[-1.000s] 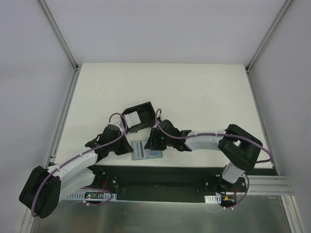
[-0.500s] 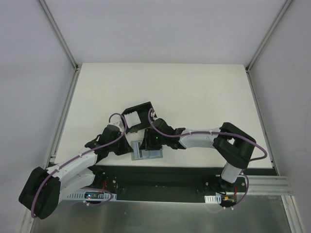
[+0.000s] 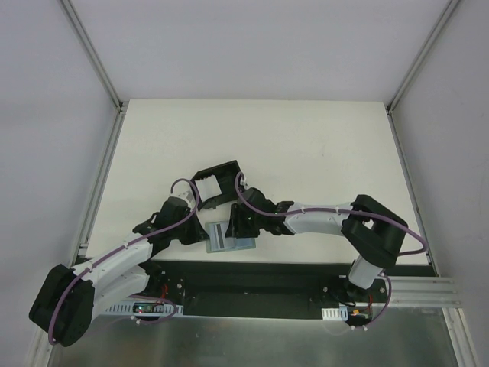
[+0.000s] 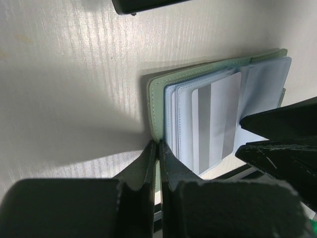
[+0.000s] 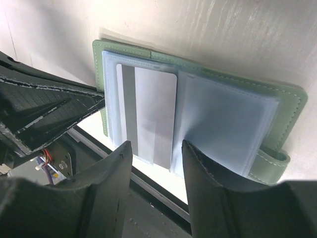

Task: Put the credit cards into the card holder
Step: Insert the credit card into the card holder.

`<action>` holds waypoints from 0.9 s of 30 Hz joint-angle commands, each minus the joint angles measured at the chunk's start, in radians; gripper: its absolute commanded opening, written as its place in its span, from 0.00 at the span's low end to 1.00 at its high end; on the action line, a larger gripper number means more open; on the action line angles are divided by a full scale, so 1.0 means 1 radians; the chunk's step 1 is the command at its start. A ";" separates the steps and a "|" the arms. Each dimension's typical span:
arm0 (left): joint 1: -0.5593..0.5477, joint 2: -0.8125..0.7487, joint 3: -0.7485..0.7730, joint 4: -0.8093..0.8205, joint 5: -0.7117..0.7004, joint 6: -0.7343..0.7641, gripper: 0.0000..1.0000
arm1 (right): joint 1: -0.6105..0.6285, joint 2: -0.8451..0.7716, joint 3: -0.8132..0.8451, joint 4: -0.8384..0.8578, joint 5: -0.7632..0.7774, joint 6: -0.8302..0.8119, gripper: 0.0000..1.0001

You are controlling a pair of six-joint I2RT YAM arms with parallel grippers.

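striped grey credit card (image 5: pixel 153 116) lies on green case (image 5: pixel 97 64), black card holder (image 3: pixel 216 169) nearby.

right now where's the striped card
Top view: the striped card lies on the open green wallet at the table's near edge, between the left pincer and right pincer.

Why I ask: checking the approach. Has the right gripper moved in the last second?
Yes: the right gripper shifted slightly left in the top view, closer to the black card holder.

The card (image 5: pixel 148 116) is coloured whitish-grey and crossed by a darker grey stripe; the case (image 5: pixel 290 111) is coloured pale green.
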State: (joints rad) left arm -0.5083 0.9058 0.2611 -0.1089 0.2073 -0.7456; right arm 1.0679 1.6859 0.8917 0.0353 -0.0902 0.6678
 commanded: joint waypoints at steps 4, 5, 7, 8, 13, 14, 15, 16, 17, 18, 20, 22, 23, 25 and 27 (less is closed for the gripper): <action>0.011 0.011 -0.010 -0.049 -0.017 0.011 0.00 | 0.017 0.058 0.053 0.049 -0.077 -0.005 0.48; 0.011 0.010 -0.010 -0.049 -0.019 0.012 0.00 | 0.017 0.063 0.056 0.063 -0.088 -0.001 0.48; 0.011 0.010 -0.011 -0.048 -0.019 0.011 0.00 | 0.018 0.067 0.061 0.077 -0.098 0.001 0.47; 0.011 0.011 -0.011 -0.048 -0.020 0.011 0.00 | 0.018 0.069 0.064 0.078 -0.103 0.001 0.47; 0.011 0.005 -0.017 -0.049 -0.019 0.006 0.00 | 0.018 0.072 0.069 0.095 -0.120 -0.002 0.46; 0.011 0.002 -0.019 -0.048 -0.019 0.003 0.00 | 0.018 0.072 0.067 0.107 -0.131 -0.002 0.45; 0.011 0.002 -0.019 -0.049 -0.020 0.005 0.00 | 0.018 0.075 0.064 0.123 -0.141 -0.002 0.45; 0.011 0.001 -0.020 -0.048 -0.019 0.005 0.00 | 0.017 0.077 0.065 0.132 -0.149 0.004 0.45; 0.011 -0.001 -0.019 -0.049 -0.019 0.006 0.00 | 0.018 0.078 0.064 0.147 -0.158 0.007 0.43; 0.011 0.002 -0.019 -0.049 -0.019 0.008 0.00 | 0.018 0.080 0.064 0.158 -0.167 0.003 0.42; 0.011 0.004 -0.017 -0.049 -0.019 0.006 0.00 | 0.017 0.083 0.075 0.163 -0.178 -0.004 0.41; 0.011 0.005 -0.014 -0.049 -0.017 0.006 0.00 | 0.018 0.084 0.078 0.185 -0.195 -0.016 0.41; 0.011 0.005 -0.017 -0.049 -0.020 0.006 0.00 | 0.017 0.087 0.078 0.196 -0.204 -0.016 0.40; 0.011 0.004 -0.017 -0.049 -0.019 0.008 0.00 | 0.018 0.089 0.079 0.207 -0.209 -0.014 0.41; 0.011 0.004 -0.017 -0.048 -0.019 0.008 0.00 | 0.017 0.083 0.070 0.204 -0.194 -0.010 0.41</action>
State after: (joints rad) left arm -0.5079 0.9047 0.2611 -0.1104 0.2066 -0.7448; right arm 1.0760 1.7691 0.9218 0.1329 -0.2298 0.6563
